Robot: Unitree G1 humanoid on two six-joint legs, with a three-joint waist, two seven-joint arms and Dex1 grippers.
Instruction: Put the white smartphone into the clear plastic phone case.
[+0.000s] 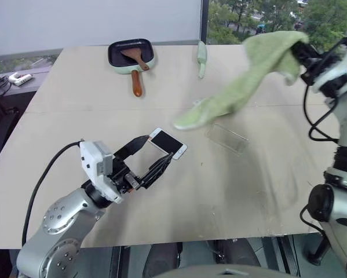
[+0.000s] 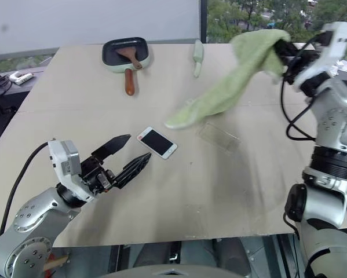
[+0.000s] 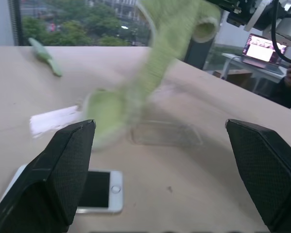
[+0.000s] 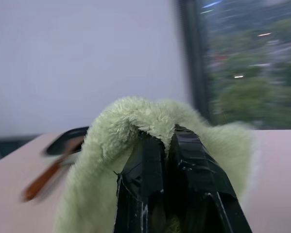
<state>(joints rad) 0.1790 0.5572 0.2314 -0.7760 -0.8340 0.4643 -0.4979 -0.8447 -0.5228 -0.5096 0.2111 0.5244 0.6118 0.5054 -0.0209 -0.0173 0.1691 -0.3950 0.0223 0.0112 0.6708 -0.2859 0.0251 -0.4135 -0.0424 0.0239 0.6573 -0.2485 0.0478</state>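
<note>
Right tool [image 2: 277, 55] is gripping a green cloth [image 2: 231, 87] in the air; left tool [image 2: 130, 153] is hanging open near the phone [image 2: 157, 142].
The phone is lying screen up on the surface [image 2: 219, 191], just beyond the left tool's spread fingers [image 2: 112, 145]. The clear case [image 2: 218, 138] is lying flat on the surface, a little apart from the phone, with the cloth's low end dangling above and beside it.

Wooden table [image 1: 75, 110]; white smartphone [image 1: 168, 143]; clear plastic phone case [image 1: 227, 138]; pan [image 1: 131, 54]
</note>
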